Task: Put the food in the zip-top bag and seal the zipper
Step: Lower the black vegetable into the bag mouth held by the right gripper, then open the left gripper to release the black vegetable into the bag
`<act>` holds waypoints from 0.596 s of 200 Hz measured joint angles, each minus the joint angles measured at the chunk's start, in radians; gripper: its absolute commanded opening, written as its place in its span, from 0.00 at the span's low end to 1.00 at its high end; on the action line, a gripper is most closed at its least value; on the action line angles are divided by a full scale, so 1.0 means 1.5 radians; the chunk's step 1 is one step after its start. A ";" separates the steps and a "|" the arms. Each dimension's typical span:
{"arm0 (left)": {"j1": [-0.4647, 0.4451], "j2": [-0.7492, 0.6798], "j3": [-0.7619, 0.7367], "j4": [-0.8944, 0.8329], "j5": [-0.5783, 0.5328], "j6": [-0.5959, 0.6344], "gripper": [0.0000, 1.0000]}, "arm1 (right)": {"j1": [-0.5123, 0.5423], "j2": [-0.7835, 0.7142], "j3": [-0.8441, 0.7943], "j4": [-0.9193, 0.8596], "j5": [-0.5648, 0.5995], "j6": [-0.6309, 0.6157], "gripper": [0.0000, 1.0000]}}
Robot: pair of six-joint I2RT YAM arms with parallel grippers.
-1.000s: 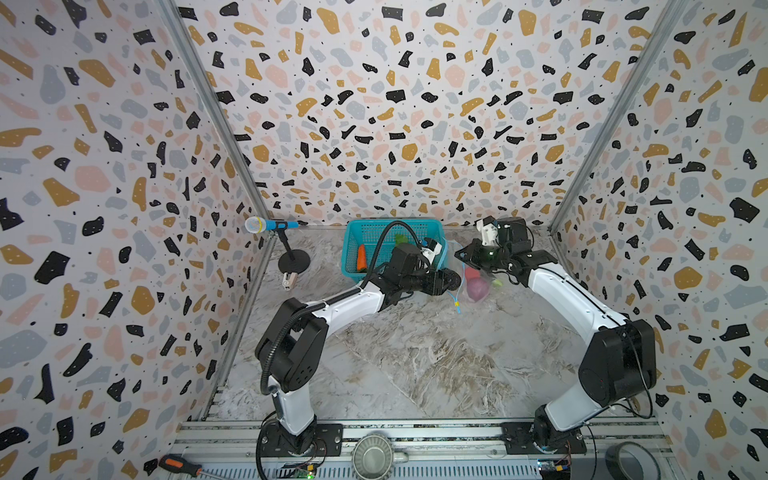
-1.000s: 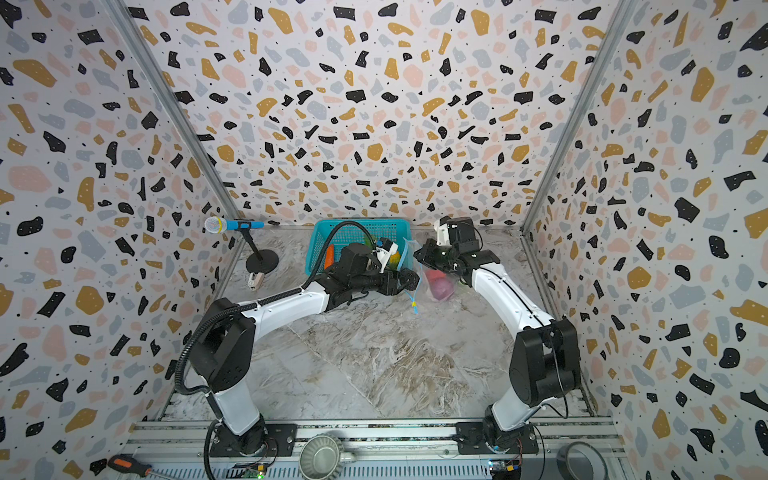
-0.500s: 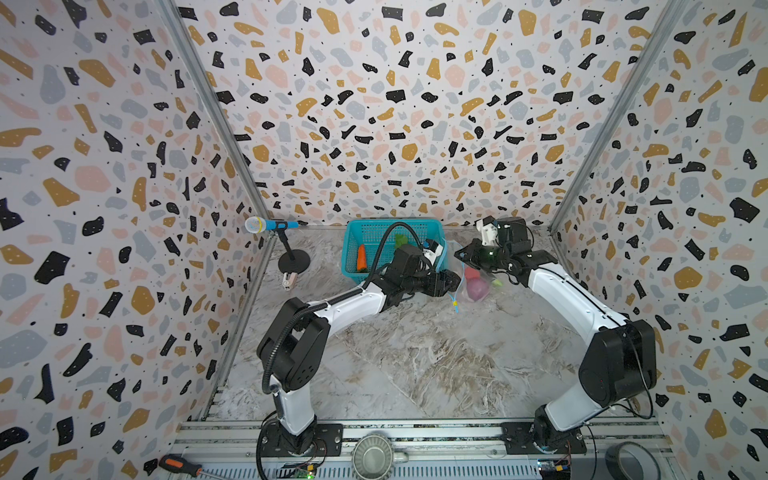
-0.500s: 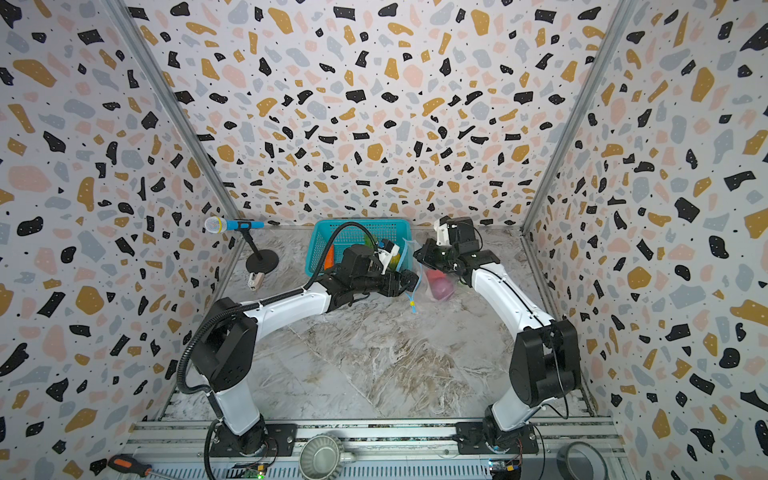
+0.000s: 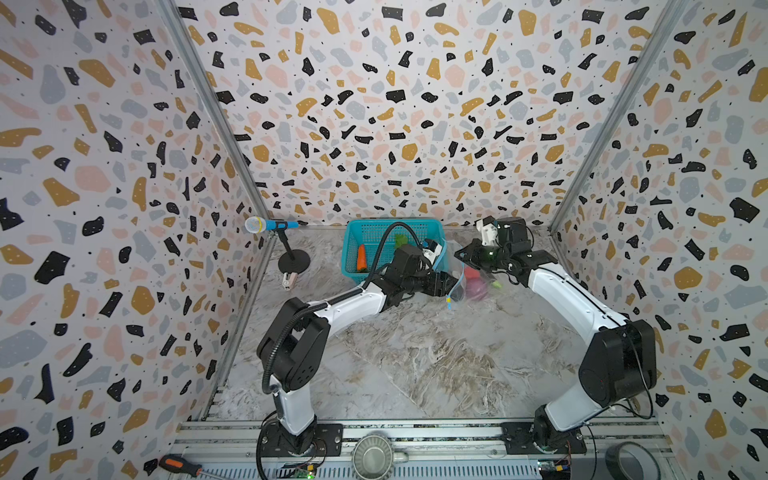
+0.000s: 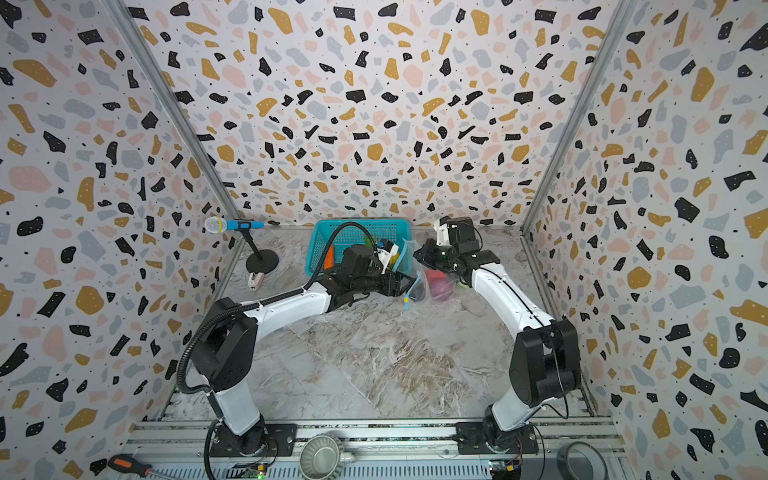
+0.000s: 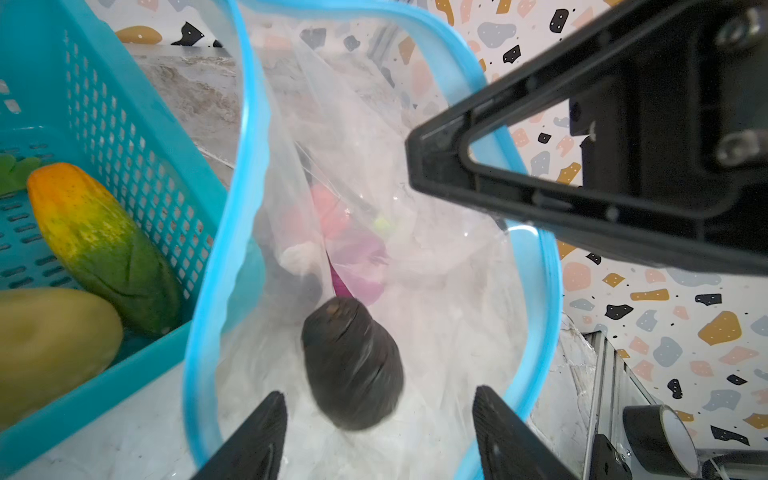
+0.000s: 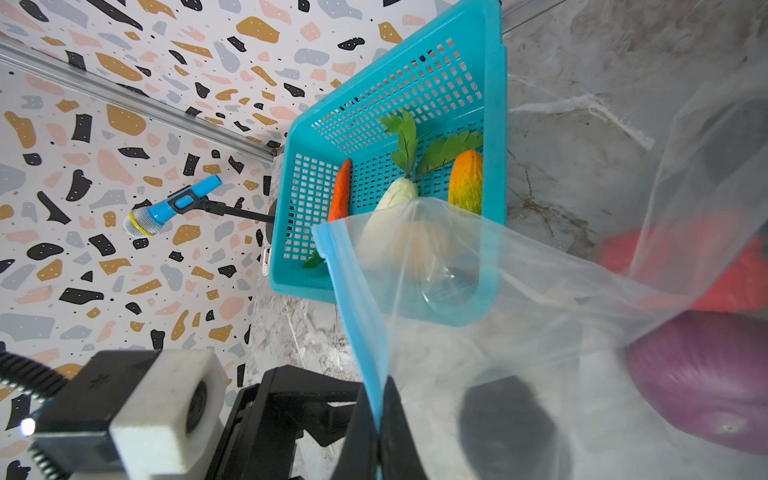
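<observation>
While open, bag [image 7: 457,332] around eggplant [image 7: 353,370].

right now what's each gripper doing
Left gripper: open, dark eggplant loose in the zip-top bag between its fingers.
Right gripper: shut on the bag's blue zipper strip.

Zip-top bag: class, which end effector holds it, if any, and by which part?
The right end effector is shut on the zip-top bag, pinching its light blue zipper edge. The left end effector is open, holding nothing.
</observation>
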 measured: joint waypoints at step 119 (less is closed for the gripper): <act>0.036 -0.072 -0.053 0.028 -0.028 -0.046 0.57 | -0.005 -0.012 0.000 -0.010 0.016 -0.001 0.00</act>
